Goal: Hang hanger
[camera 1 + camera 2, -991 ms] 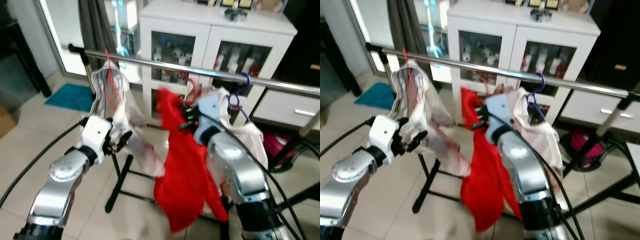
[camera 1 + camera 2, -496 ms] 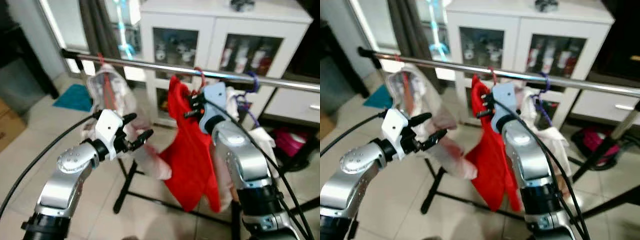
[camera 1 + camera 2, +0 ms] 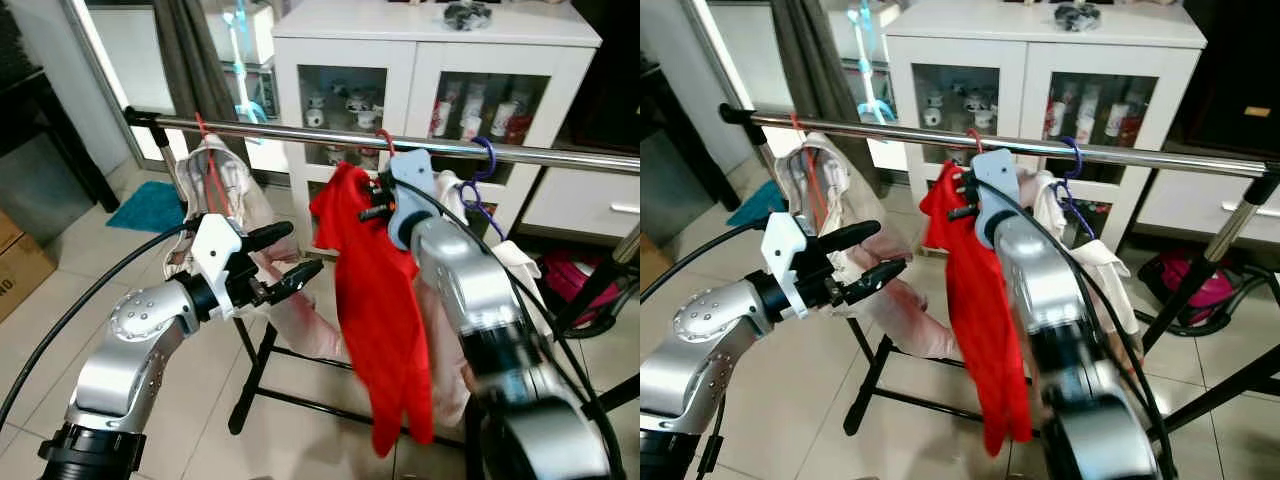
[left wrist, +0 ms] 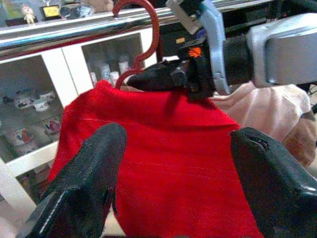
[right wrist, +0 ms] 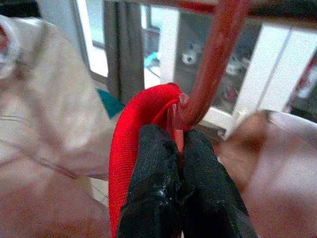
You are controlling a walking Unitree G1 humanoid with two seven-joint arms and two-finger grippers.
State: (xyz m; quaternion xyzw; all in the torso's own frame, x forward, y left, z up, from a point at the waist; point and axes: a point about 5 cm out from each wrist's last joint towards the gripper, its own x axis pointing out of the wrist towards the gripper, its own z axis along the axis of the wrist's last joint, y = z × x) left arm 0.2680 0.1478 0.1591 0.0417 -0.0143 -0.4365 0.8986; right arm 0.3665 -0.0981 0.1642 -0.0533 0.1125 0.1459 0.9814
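A red hanger (image 4: 148,34) carries a red garment (image 3: 385,300); its hook curves over the chrome rail (image 3: 300,132). My right gripper (image 3: 372,200) is shut on the hanger's neck just under the hook, and the right wrist view shows the black fingers (image 5: 153,168) pinching the red hanger neck (image 5: 208,74) above the red collar. My left gripper (image 3: 290,255) is open, held left of the red garment and pointing at it, with nothing between its fingers (image 4: 84,198).
A pale garment on another red hanger (image 3: 225,180) hangs at the rail's left end, and a purple hanger (image 3: 480,180) with white cloth to the right. A white glass-door cabinet (image 3: 430,40) stands behind. The rack's black legs (image 3: 255,370) stand on tiled floor. A teal mat (image 3: 150,205) lies left.
My right gripper has moved the red hanger level, near the rail. My left gripper has come away from the pale garment and now points open at the red one. The camera has shifted.
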